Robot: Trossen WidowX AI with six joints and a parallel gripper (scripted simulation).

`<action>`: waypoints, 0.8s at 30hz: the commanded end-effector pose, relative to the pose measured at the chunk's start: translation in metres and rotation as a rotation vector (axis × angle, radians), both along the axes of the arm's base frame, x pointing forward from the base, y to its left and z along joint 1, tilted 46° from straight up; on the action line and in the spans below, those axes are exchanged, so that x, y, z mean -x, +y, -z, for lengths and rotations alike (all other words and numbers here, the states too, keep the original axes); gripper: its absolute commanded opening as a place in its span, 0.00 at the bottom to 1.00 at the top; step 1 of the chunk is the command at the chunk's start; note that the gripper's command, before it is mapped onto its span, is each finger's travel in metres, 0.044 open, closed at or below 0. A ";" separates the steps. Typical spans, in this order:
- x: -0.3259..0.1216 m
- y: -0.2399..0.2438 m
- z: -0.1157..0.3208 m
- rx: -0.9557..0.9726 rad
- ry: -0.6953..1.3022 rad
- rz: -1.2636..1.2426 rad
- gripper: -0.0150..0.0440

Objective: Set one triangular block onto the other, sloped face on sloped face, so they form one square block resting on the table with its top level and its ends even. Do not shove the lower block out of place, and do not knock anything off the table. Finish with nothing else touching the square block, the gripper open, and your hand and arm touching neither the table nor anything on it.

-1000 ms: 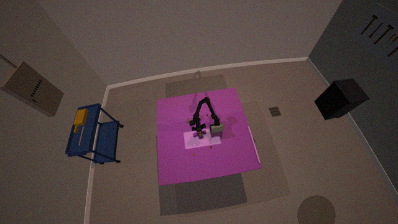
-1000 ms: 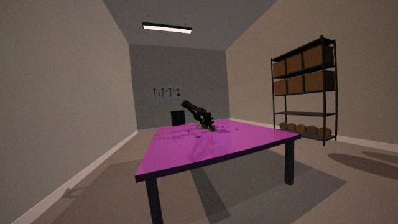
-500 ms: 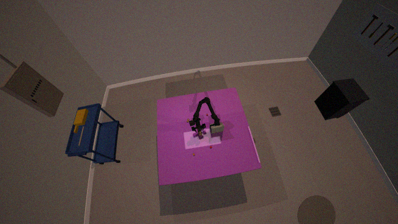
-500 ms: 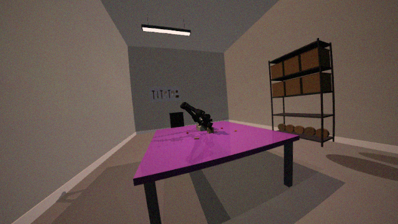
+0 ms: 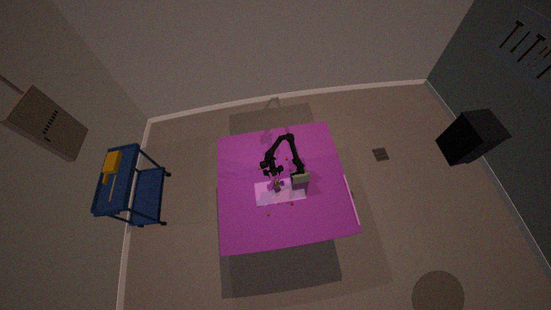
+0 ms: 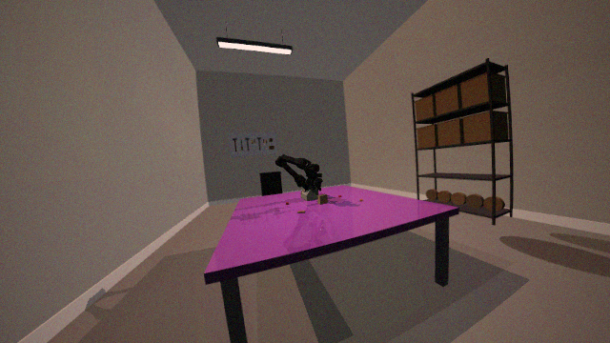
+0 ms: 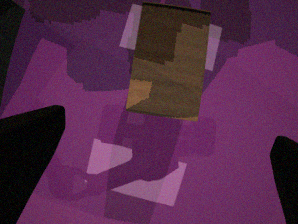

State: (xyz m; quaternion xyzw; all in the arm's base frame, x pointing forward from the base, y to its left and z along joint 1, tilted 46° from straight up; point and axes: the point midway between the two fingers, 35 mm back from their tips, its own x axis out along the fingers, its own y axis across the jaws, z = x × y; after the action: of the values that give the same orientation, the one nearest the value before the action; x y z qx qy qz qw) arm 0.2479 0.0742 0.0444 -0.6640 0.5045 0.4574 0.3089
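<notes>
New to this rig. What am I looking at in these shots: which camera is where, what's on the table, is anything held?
One black robot arm stands on a magenta table. The top view looks down from above, the exterior view looks across the table from the side, and the wrist view looks out past the gripper, whose two dark fingers frame the picture.

On the table sits a wooden block; I can't make out a seam to confirm it's two halves. Around it lie a few small orange and red bits, too small to identify.

Nothing is held: the gripper is open, with the block beyond its fingers.
</notes>
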 end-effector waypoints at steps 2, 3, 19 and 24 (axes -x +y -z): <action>0.006 0.010 -0.029 -0.009 -0.004 0.006 1.00; 0.006 0.010 -0.029 -0.009 -0.004 0.006 1.00; 0.003 0.008 -0.023 -0.006 -0.009 -0.002 1.00; 0.003 0.008 -0.023 -0.006 -0.009 -0.002 1.00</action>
State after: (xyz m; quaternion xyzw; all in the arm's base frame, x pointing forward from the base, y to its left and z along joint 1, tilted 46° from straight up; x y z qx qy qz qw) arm 0.2444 0.0821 0.0672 -0.6648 0.5024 0.4555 0.3132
